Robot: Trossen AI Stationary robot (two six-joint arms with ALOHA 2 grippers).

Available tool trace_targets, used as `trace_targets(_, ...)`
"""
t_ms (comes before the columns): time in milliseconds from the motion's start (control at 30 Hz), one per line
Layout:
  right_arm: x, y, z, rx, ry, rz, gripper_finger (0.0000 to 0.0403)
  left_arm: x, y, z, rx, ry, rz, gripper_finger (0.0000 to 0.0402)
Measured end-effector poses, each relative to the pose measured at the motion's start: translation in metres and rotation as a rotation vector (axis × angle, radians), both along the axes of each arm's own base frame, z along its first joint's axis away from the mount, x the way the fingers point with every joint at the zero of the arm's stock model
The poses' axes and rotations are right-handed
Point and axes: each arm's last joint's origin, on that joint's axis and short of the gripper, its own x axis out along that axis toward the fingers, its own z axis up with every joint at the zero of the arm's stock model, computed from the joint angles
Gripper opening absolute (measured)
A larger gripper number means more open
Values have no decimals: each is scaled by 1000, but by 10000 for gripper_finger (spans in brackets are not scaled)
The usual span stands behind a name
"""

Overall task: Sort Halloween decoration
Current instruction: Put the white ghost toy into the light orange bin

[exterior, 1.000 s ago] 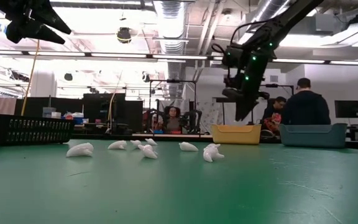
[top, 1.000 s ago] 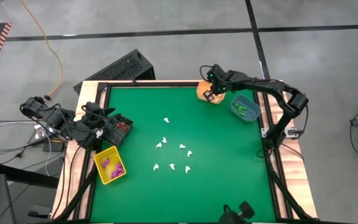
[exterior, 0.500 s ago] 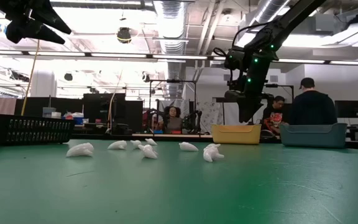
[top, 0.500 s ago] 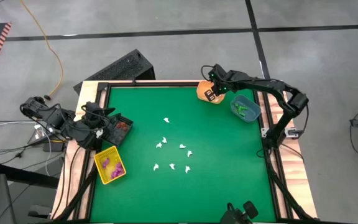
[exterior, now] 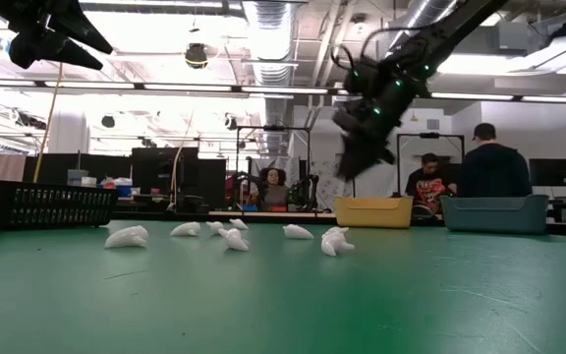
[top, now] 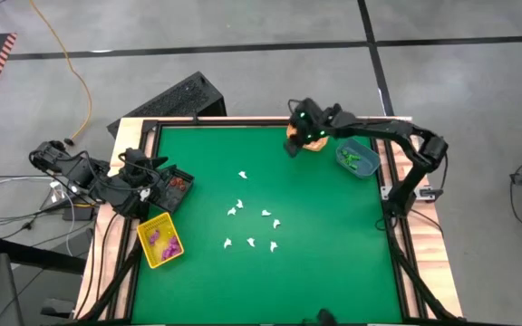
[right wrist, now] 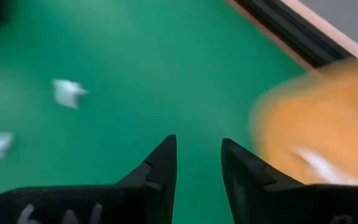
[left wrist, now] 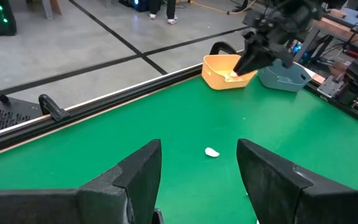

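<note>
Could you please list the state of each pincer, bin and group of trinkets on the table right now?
Right pincer: open, empty, beside the orange bin.
Left pincer: open, empty, by the black bin.
Orange bin: upright, holds a white piece.
Blue bin: holds green trinkets.
Yellow bin: holds purple trinkets.
White trinkets: loose on the mat.

grey floor (top: 243, 45), black tape lines (top: 198, 50)

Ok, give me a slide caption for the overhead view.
Right gripper open beside the orange bin, white trinkets scattered mid-table, left gripper waiting over the black bin.
</note>
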Motion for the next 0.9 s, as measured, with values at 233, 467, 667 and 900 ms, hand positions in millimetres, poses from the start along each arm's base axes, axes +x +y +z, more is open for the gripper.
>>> trace_targets(233, 53, 56, 15, -193, -197, 137, 121, 0, 0, 0, 0, 0, -1, 199)
trace_targets(467, 93, 99, -9, -342, -231, 173, 122, 0, 0, 0, -3, 2, -5, 199)
trace_targets(667, 110, 114, -44, -331, -194, 206, 141, 0, -1, 0, -14, 8, -21, 199)
trace_targets(900, 127, 110, -67, -289, -230, 160, 199, 0, -1, -1, -23, 15, -36, 199)
